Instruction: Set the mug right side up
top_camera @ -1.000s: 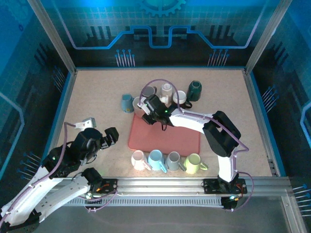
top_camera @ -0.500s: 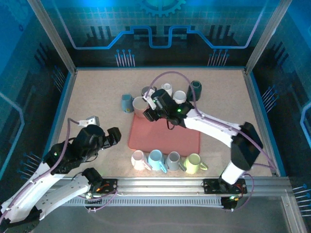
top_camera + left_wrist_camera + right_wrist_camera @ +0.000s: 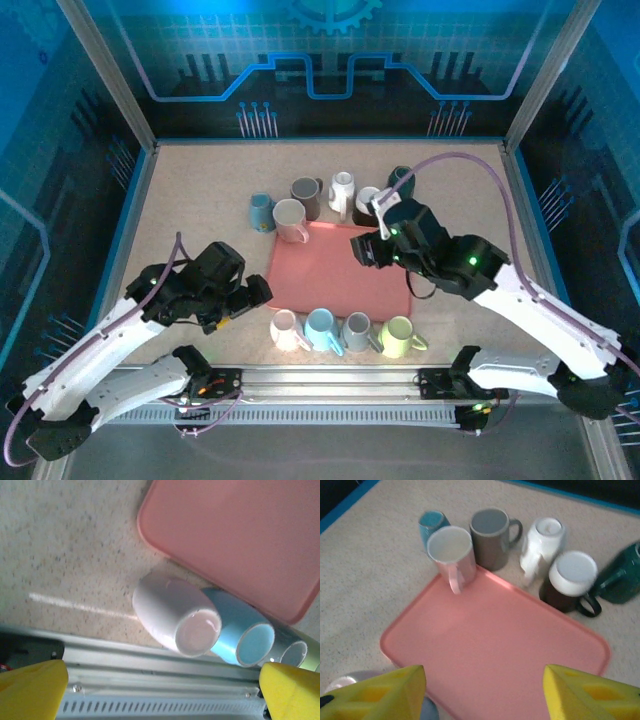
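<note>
The right gripper (image 3: 481, 675) hangs released over the far right part of the pink tray (image 3: 495, 645), its yellow fingers spread wide with nothing between them and touching nothing. The left gripper (image 3: 162, 680) is also spread fully and empty, poised above the near left corner of the tray and the aluminium rail (image 3: 150, 655). The table (image 3: 190, 210) is a speckled beige surface, enclosed by blue patterned wall panels (image 3: 330, 60). The pale pink mug (image 3: 451, 552) stands mouth up at the far left corner of the tray, its handle over the tray edge. Just beside it a grey mug (image 3: 492, 532) stands upright and looks empty, and a small blue mug (image 3: 432, 524) sits on the other side, seemingly base up. Farther right are a white mug (image 3: 542, 542), base up, a dark mug (image 3: 570, 580) whose white top is too blurred to read, and a green mug (image 3: 622, 575) that stands on the table. Along the near edge of the tray, a front white mug (image 3: 170, 612), a light blue mug (image 3: 240, 635), a small grey mug (image 3: 356, 330) and a yellow-green mug (image 3: 398, 337) sit in a row, bases up.
</note>
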Action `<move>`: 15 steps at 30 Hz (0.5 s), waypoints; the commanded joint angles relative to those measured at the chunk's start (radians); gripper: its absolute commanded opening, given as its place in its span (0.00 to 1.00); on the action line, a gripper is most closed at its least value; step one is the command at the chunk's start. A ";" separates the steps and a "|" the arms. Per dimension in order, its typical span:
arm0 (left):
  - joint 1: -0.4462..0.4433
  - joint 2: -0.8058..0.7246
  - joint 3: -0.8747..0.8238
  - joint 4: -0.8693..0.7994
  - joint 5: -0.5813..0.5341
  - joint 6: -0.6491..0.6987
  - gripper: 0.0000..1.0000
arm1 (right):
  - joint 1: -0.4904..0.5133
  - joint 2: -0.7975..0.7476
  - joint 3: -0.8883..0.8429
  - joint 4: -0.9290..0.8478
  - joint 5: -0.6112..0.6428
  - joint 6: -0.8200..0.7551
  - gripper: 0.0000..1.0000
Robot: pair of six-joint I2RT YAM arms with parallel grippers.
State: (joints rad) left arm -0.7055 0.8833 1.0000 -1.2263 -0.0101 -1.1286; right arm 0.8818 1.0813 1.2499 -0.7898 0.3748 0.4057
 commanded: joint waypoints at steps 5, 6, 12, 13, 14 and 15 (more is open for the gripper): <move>0.017 0.168 0.022 0.013 0.174 -0.064 0.99 | -0.003 -0.079 -0.014 -0.196 0.018 0.090 0.66; 0.018 0.175 0.018 0.026 0.178 -0.072 0.99 | -0.003 -0.086 -0.014 -0.213 0.014 0.099 0.66; 0.017 0.200 -0.078 0.160 0.253 -0.176 0.99 | -0.003 -0.146 -0.047 -0.263 -0.020 0.137 0.66; 0.017 0.200 -0.094 0.188 0.263 -0.198 0.99 | -0.003 -0.153 -0.050 -0.267 -0.028 0.135 0.66; 0.017 0.200 -0.110 0.216 0.275 -0.225 0.99 | -0.003 -0.160 -0.052 -0.271 -0.035 0.131 0.66; 0.017 0.202 -0.123 0.240 0.284 -0.253 0.99 | -0.003 -0.165 -0.051 -0.278 -0.038 0.126 0.66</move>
State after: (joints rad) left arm -0.6956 1.0763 0.9169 -1.0660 0.2001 -1.2804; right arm 0.8818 0.9401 1.2057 -1.0199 0.3603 0.5125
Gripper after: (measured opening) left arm 0.989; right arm 0.659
